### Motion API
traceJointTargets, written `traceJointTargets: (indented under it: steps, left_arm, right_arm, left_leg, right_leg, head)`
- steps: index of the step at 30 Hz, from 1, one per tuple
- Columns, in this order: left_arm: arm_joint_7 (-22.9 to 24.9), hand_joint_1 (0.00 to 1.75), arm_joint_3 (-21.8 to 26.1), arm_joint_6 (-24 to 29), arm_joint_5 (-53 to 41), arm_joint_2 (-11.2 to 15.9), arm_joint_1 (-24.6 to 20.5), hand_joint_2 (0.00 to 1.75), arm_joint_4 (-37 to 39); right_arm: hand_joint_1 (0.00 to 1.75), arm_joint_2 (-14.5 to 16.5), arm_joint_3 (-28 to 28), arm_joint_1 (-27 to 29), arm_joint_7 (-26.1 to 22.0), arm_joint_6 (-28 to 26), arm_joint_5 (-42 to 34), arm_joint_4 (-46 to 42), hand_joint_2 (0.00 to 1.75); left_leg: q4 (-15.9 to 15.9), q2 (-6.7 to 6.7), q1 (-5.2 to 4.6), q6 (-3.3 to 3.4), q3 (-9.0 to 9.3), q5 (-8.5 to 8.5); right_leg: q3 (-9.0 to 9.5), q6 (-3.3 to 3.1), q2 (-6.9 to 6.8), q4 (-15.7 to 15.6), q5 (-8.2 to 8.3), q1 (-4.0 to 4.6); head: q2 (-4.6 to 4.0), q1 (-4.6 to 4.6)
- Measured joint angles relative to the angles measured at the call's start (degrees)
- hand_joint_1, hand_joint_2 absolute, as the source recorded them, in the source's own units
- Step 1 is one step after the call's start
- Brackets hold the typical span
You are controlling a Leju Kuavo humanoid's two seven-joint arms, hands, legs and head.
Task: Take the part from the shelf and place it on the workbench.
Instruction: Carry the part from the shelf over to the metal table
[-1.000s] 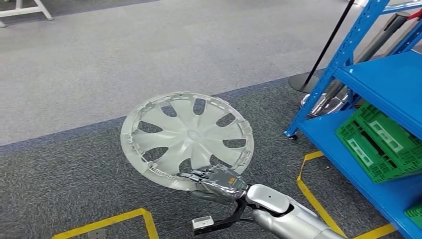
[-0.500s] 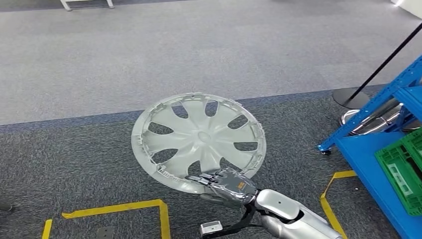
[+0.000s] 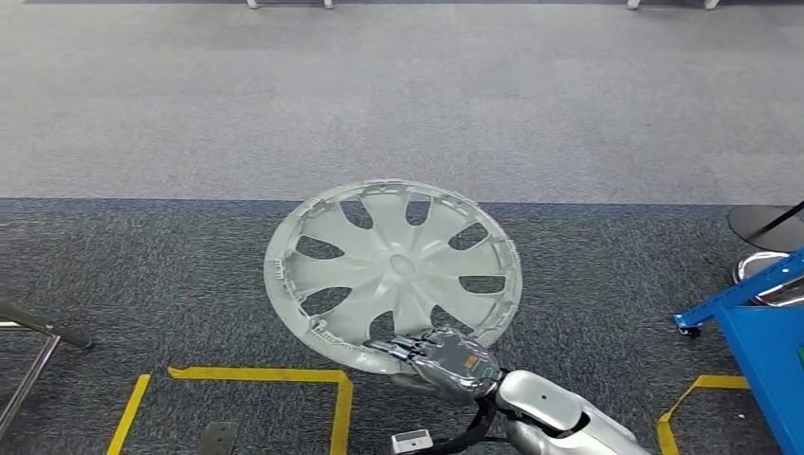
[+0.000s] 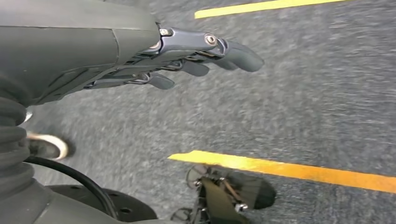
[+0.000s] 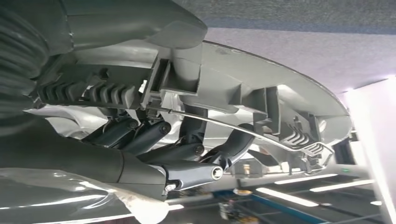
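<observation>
- Part: a pale silver wheel cover [image 3: 393, 268] with spoke-shaped openings, held out in front of the robot, above the grey carpet [image 3: 398, 95], its face tilted up toward the head camera.
- Right hand [image 3: 438, 355]: clamped on the near rim of the wheel cover; the silver forearm enters from the lower right of the head view.
- Right wrist view: the dark fingers [image 5: 187, 175] curl around the ribbed inner edge of the wheel cover [image 5: 280, 107], with a thin wire ring running along that rim.
- Left hand [image 4: 140, 56]: hangs over the carpet, fingers [image 4: 233, 49] extended and slightly apart, holding nothing.
- Floor: yellow tape lines [image 3: 275, 375] on the darker carpet strip below the wheel cover; a further yellow line [image 4: 289, 169] passes beneath the left hand.
- Blue shelf [image 3: 763, 327]: its lower corner stands at the right edge of the head view, well apart from the wheel cover.
- Metal frame [image 3: 33, 343]: at the left edge of the head view.
</observation>
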Motion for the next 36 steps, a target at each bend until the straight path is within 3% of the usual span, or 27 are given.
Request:
traceJointTargets:
  steps: [2,4,6,7,8,10,11,13,15,16,18,19,21,22,23,24,26,28,30,31,33,34,36]
  left_arm:
    - [0.7,0.0,0.3,0.0,0.6,0.1,0.1,1.75,0.0]
    - [1.0,0.0,0.4,-0.2,0.5,0.1,0.1,1.75,0.0]
    - [0.6,0.0,0.4,-0.8,0.2,0.0,0.1,1.75,0.0]
    - [0.2,0.0,0.4,-1.0,0.1,0.0,0.2,1.75,0.0]
    - [-0.2,0.0,0.4,-1.2,0.0,0.0,0.3,1.75,0.0]
    - [-0.7,0.0,0.4,-1.2,0.0,0.1,0.4,1.75,0.0]
    - [-0.9,0.0,0.4,-1.2,0.0,0.1,0.3,1.75,0.0]
    - [-1.2,0.0,0.4,-1.2,0.0,0.2,0.1,1.75,0.0]
    - [-1.4,0.0,0.4,-0.9,-0.3,0.3,0.0,1.75,0.0]
    - [-1.3,0.0,0.4,-0.8,-0.5,0.5,0.0,1.75,0.0]
    - [-1.1,0.0,0.2,-0.6,-1.2,0.6,-0.2,1.75,0.0]
    - [-1.0,0.0,0.0,-0.6,-1.5,0.6,-0.5,1.75,0.0]
    - [-0.9,0.0,-0.4,-0.6,-1.5,0.7,-0.9,1.75,0.0]
    - [-1.0,0.0,-0.5,-0.5,-1.3,0.7,-0.9,1.75,0.0]
    - [-1.1,0.0,-0.5,-0.5,-1.1,0.7,-1.0,1.75,0.0]
    - [-1.3,0.0,-0.5,-0.4,-0.9,0.8,-1.0,1.75,0.0]
    - [-1.5,0.0,-0.4,-0.3,-0.6,0.9,-1.0,1.75,0.0]
    - [-1.8,0.0,-0.4,-0.2,0.1,1.1,-0.8,1.75,0.0]
    - [-2.3,0.0,0.1,-0.1,1.4,1.7,-0.3,1.75,0.0]
    - [-2.5,0.0,0.4,0.0,2.2,1.9,0.0,1.75,0.0]
    - [-2.5,0.0,1.4,0.2,3.6,2.3,0.2,1.75,0.0]
    - [-2.2,0.0,1.8,0.2,4.1,2.3,0.2,1.75,0.0]
    - [-0.6,0.0,2.5,0.6,4.7,2.4,0.3,1.75,0.0]
  right_arm:
    - [1.75,0.2,0.0,0.2,1.0,0.0,1.1,-0.3,1.75]
    - [1.75,0.2,0.0,1.1,2.2,0.0,2.2,-1.2,1.75]
    - [1.75,0.0,0.0,2.6,3.5,0.0,3.4,-2.6,1.75]
    - [1.75,-0.1,0.0,3.4,3.9,0.0,3.9,-3.3,1.75]
    - [1.75,-0.3,0.1,4.2,4.3,0.0,4.3,-4.0,1.75]
    - [1.75,-0.7,0.1,5.6,4.9,0.0,4.9,-5.2,1.75]
    - [1.75,-1.0,0.0,6.0,5.1,0.0,5.1,-5.8,1.75]
    - [1.75,-1.4,0.0,6.5,5.5,0.0,5.4,-6.7,1.75]
    - [1.75,-1.6,-0.2,6.8,5.9,-0.1,5.5,-7.6,1.75]
    - [1.75,-1.7,-0.4,7.0,6.1,-0.2,5.5,-8.2,1.75]
    - [1.75,-2.0,-0.9,7.7,6.2,-0.7,5.5,-9.1,1.75]
    - [1.75,-2.1,-1.1,8.1,6.3,-1.0,5.5,-9.5,1.75]
    - [1.75,-2.5,-1.2,9.0,6.2,-1.5,5.6,-9.9,1.75]
    - [1.75,-2.7,-1.3,9.4,6.2,-1.6,5.7,-10.2,1.75]
    - [1.75,-2.9,-1.3,9.7,6.1,-1.6,5.7,-10.4,1.75]
    - [1.75,-3.0,-1.4,10.0,6.0,-1.6,5.7,-10.7,1.75]
    - [1.75,-3.2,-1.6,10.1,5.9,-1.6,5.8,-11.3,1.75]
    - [1.75,-3.3,-1.6,9.9,5.7,-1.7,5.9,-11.8,1.75]
    - [1.75,-3.3,-1.6,9.3,5.6,-1.7,6.0,-12.0,1.75]
    - [1.75,-3.2,-1.6,8.9,5.6,-1.6,5.9,-12.0,1.75]
    - [1.75,-3.1,-1.7,7.9,5.7,-1.6,5.7,-11.9,1.75]
    - [1.75,-3.0,-1.9,7.6,5.8,-1.6,5.7,-11.7,1.75]
    - [1.75,-3.1,-2.4,7.3,5.9,-1.9,6.0,-11.5,1.75]
  left_leg:
    - [1.5,2.29,-0.22,-0.6,-0.61,-1.26]
    - [6.9,5.81,-0.13,-1.36,-2.87,-4.52]
    - [13.2,7.18,0.44,-2.11,-5.64,-7.11]
    - [14.4,7.49,0.75,-2.43,-6.08,-7.06]
    - [13.4,7.84,1.06,-2.73,-5.51,-5.99]
    - [6.9,9.67,1.39,-3.15,-2.05,-2.52]
    - [3.4,11.02,1.22,-3.09,-0.4,-1.41]
    - [0.4,12.68,0.76,-2.29,0.91,-1.15]
    - [0.2,11.72,0.61,-1.16,0.83,-1.3]
    - [0.1,10.99,0.65,-0.71,0.86,-1.3]
    - [-0.1,9.55,0.81,0.2,0.98,-1.21]
    - [-0.1,8.82,0.79,0.52,0.98,-1.24]
    - [0.0,7.13,0.62,0.89,1.03,-1.33]
    - [0.0,6.21,0.49,0.97,1.09,-1.38]
    - [0.0,5.3,0.35,1.01,1.18,-1.41]
    - [0.0,4.39,0.23,1.04,1.27,-1.44]
    - [0.0,2.79,0.09,1.0,1.27,-1.46]
    - [0.1,1.56,0.26,0.68,0.97,-1.39]
    - [-0.1,0.46,0.49,0.05,0.77,-1.22]
    - [0.0,0.83,0.45,-0.29,0.7,-1.37]
    - [2.3,3.63,0.21,-1.04,-0.33,-3.1]
    - [5.2,5.5,0.23,-1.4,-1.57,-4.76]
    - [12.5,7.14,0.56,-2.11,-4.81,-7.92]
  right_leg:
    - [0.51,-0.23,-1.63,-0.6,0.2,-0.27]
    - [0.93,-0.44,-3.52,-0.9,0.12,-0.35]
    - [1.16,-0.5,-5.57,-0.9,-0.19,-0.41]
    - [1.28,-0.45,-6.52,-0.9,-0.37,-0.48]
    - [1.44,-0.31,-7.41,-0.8,-0.57,-0.57]
    - [1.95,0.22,-8.94,-0.8,-1.06,-0.73]
    - [2.14,0.62,-9.59,-0.7,-1.35,-0.65]
    - [2.4,1.32,-10.74,-0.6,-1.77,-0.31]
    - [2.73,1.86,-11.86,-0.7,-2.11,-0.21]
    - [2.73,2.14,-11.38,-0.5,-2.61,-0.36]
    - [1.07,2.49,-8.33,3.1,-4.89,-0.68]
    - [-0.74,2.5,-6.42,6.7,-6.57,-0.74]
    - [-4.9,2.34,-4.8,14.0,-8.88,-0.63]
    - [-6.24,2.16,-4.54,15.6,-8.68,-0.54]
    - [-6.52,1.84,-4.32,14.9,-7.26,-0.44]
    - [-5.76,1.4,-3.91,12.1,-4.93,-0.33]
    - [-2.98,0.41,-1.52,4.6,-0.75,-0.25]
    - [-0.99,-0.02,0.38,0.6,0.34,-0.22]
    - [-0.27,0.03,-0.2,-0.2,0.15,-0.2]
    - [-0.02,0.02,-0.84,-0.6,0.25,-0.29]
    - [0.66,-0.13,-2.4,-1.4,0.4,-0.58]
    - [0.99,-0.24,-3.28,-1.6,0.33,-0.59]
    - [1.5,-0.35,-5.15,-1.6,-0.05,-0.59]
  head:
    - [-0.01,-0.22]
    - [-0.01,-0.49]
    - [-0.01,-0.56]
    - [-0.01,-0.57]
    - [-0.01,-0.58]
    - [-0.01,-0.57]
    - [-0.01,-0.66]
    - [0.01,-0.61]
    - [0.02,-0.38]
    - [0.01,-0.16]
    - [0.01,0.22]
    - [0.01,0.45]
    - [0.02,0.62]
    - [0.02,0.63]
    - [0.01,0.63]
    - [0.01,0.62]
    - [0.0,0.55]
    - [0.01,0.68]
    - [0.02,0.98]
    - [0.02,1.01]
    - [0.02,0.76]
    - [0.02,0.59]
    - [0.02,0.5]
